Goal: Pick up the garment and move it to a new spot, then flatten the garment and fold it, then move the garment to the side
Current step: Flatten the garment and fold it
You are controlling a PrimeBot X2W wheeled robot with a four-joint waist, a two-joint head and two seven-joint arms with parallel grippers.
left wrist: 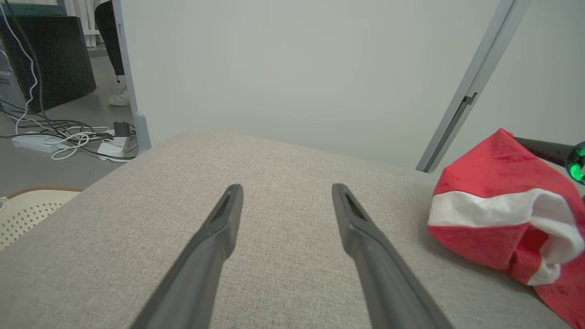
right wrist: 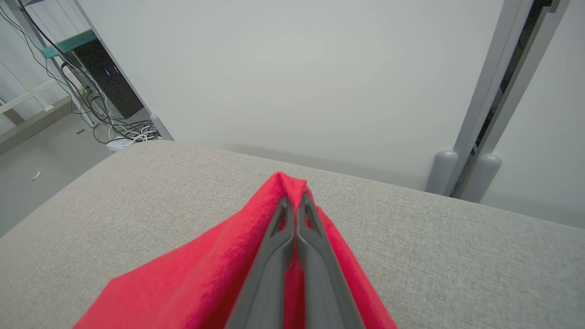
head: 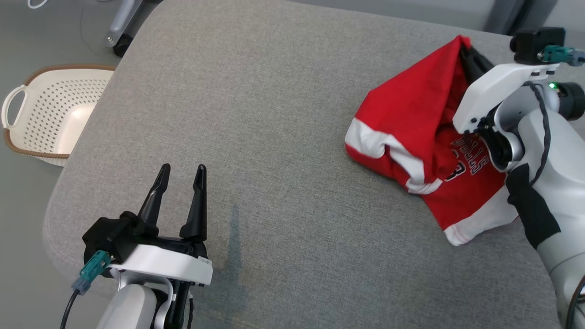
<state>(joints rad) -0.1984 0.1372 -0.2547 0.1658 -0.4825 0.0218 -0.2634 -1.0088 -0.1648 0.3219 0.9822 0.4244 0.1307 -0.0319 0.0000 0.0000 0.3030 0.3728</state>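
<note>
The garment is a red jersey with white bands and dark lettering, bunched at the right of the grey cushioned surface. My right gripper is shut on a peak of its red cloth and lifts that part up; in the right wrist view the gripper pinches the fabric at its tip. My left gripper rests open at the lower left, well away from the jersey, with nothing between its fingers. The left wrist view has the same gripper above bare cushion, with the garment to its right.
A white perforated basket with a brown rim stands on the floor beyond the cushion's left edge. Cables and a power strip lie on the floor further off. A metal frame post rises behind the cushion by a pale wall.
</note>
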